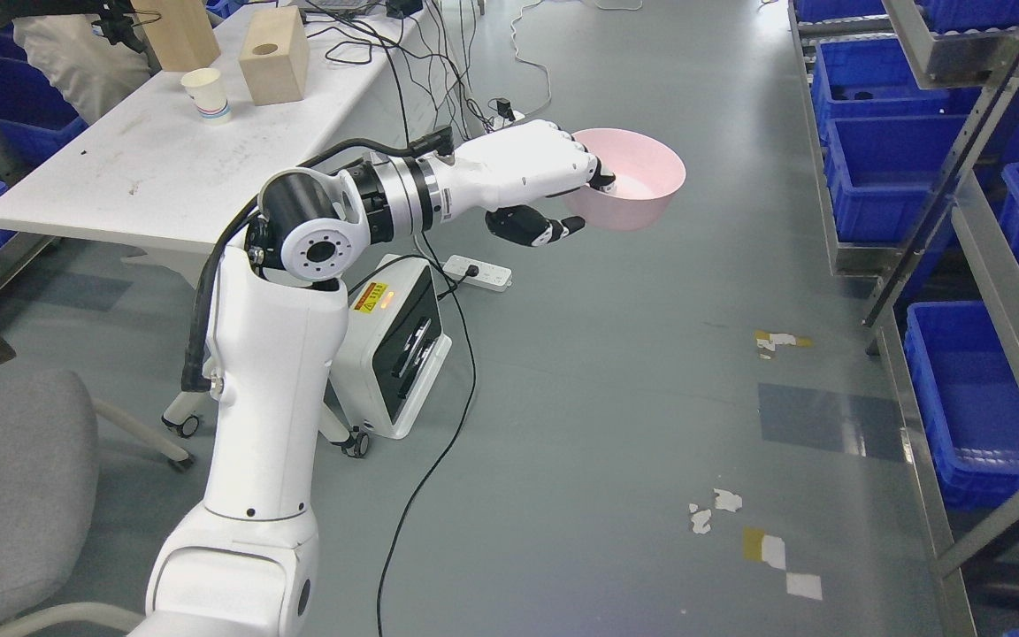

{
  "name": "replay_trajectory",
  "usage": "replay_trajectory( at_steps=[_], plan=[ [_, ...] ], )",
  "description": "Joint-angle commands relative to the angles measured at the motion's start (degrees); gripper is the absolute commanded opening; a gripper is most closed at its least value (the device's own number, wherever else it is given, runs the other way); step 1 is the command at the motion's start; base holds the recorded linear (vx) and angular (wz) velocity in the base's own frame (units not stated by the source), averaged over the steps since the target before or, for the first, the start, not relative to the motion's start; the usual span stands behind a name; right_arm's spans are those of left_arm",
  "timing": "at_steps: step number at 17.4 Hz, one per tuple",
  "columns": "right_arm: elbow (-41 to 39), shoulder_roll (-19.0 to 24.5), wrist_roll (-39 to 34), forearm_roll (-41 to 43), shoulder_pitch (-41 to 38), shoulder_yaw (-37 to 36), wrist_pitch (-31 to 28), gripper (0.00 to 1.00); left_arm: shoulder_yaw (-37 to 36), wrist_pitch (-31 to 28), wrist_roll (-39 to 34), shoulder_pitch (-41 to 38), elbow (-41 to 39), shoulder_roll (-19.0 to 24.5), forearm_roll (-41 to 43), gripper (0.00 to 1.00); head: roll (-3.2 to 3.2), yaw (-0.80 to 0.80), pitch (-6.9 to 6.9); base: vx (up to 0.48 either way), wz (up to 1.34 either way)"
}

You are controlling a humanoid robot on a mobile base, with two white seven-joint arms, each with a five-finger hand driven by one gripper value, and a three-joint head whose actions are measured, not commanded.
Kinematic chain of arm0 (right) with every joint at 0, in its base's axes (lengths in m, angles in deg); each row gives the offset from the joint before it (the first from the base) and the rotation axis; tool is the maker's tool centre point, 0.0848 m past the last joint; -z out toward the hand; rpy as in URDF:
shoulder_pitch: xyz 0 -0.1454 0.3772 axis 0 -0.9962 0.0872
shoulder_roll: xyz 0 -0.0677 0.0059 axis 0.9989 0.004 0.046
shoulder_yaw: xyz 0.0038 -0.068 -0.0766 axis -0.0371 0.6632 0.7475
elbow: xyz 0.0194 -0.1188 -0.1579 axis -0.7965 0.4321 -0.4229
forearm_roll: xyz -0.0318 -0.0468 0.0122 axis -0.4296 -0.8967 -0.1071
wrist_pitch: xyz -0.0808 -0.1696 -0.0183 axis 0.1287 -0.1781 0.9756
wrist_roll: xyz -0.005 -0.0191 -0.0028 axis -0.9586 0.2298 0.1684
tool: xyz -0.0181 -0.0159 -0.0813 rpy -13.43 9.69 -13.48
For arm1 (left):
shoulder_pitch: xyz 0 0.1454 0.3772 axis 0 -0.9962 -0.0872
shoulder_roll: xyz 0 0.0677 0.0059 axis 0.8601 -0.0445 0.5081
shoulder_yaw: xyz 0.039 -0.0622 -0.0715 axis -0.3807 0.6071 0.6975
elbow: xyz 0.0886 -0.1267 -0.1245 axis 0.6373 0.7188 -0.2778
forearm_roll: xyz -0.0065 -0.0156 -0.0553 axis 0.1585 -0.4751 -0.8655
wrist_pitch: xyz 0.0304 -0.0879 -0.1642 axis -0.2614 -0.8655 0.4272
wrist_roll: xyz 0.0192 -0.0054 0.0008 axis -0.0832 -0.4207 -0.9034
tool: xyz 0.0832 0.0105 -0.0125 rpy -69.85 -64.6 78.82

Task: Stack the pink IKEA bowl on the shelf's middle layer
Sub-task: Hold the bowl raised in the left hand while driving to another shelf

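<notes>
Nearest, at the lower left of the frame, a grey chair [5, 495] sits beside the robot's white left arm, which rises from the bottom edge and bends toward the middle, passing over a white box unit [403, 349] on castors standing on the floor. In the upper middle, the left hand [554, 177] grips the pink bowl [638, 181] by its near rim, fingers curled over the edge and what looks like the thumb underneath, holding it in the air above the grey floor. Farther off, a white table [138, 159] at upper left carries a paper cup [207, 94] and a wooden block [275, 55], and blue bins [969, 407] fill the shelving down the right edge.
</notes>
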Motion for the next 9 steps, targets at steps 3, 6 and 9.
replay_trajectory(
  at_steps=[3,6,9],
  plan=[
    [-1.00,-1.00,0.00,-0.01,-1.32,0.01,-0.01,1.00,0.80,0.08,-0.36,-0.02,-0.01,1.00,0.00,0.05,0.00,0.00,0.00,0.338,0.18],
    [-1.00,-1.00,0.00,-0.01,-1.32,0.01,-0.01,1.00,0.45,0.16,-0.45,-0.02,-0.01,1.00,0.00,0.05,0.00,0.00,0.00,0.310,0.12],
    [-1.00,-1.00,0.00,-0.01,-1.32,0.01,-0.01,1.00,-0.08,0.16,-0.45,-0.02,-0.01,1.00,0.00,0.05,0.00,0.00,0.00,0.302,-0.31]
  ],
)
